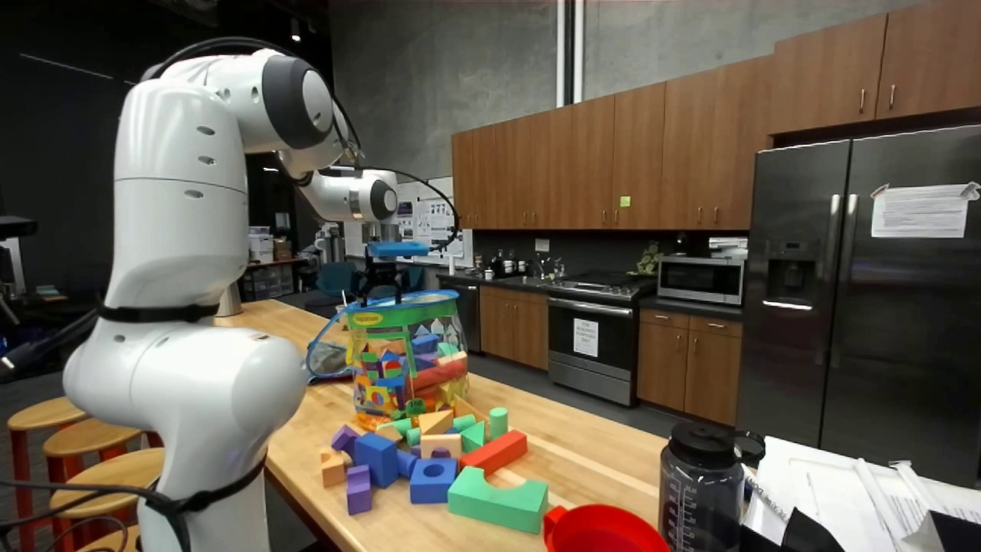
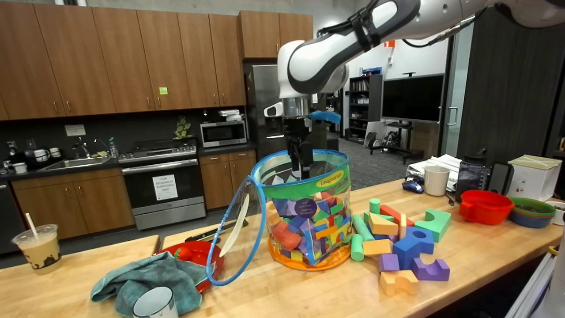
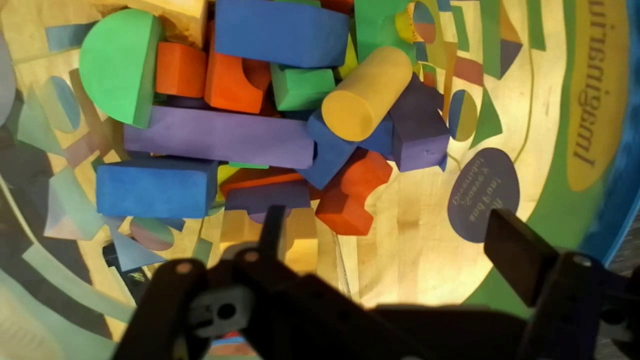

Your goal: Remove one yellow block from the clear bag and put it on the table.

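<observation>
The clear bag (image 1: 402, 316) stands upright on the wooden table (image 2: 344, 296), its green-edged top open and many-coloured blocks inside. In the wrist view a yellow cylinder (image 3: 367, 94) lies on top of the pile, beside purple and blue blocks. A yellow-orange arch-like block (image 3: 302, 245) lies lower, partly hidden behind a finger. My gripper (image 3: 390, 225) is open and empty, with bare bag bottom showing between its fingers. In both exterior views the gripper (image 2: 301, 170) points down into the bag's mouth, its fingertips around rim height.
The bag's round blue-rimmed lid (image 2: 260, 221) hangs open at its side. Loose blocks (image 1: 497, 498) lie in a heap against the bag. A red pot (image 2: 485, 206) and a dark bottle (image 1: 701, 491) stand beyond them. A teal cloth (image 2: 150, 278) lies over a red dish on the lid's side.
</observation>
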`<state>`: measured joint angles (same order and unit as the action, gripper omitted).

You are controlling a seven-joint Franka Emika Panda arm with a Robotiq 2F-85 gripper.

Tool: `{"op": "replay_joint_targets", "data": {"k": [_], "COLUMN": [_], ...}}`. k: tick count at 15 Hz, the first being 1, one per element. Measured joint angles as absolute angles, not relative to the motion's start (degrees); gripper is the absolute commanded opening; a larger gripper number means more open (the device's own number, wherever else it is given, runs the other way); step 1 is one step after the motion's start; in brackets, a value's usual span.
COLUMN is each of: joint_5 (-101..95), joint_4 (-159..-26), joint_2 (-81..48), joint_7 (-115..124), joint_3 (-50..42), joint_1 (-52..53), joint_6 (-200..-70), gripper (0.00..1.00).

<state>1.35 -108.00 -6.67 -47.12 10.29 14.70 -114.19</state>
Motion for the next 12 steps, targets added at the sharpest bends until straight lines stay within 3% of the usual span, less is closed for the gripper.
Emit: {"op": "replay_joint_targets", "data": {"k": [12], "joint_5": [2.0], "joint_4": [-109.1], "joint_2": [-8.1], "joint_7": [-47.2], "joint_3": [11.0], "joint_1": [13.6], "joint_6": [-118.4], "gripper": [1.00]}}
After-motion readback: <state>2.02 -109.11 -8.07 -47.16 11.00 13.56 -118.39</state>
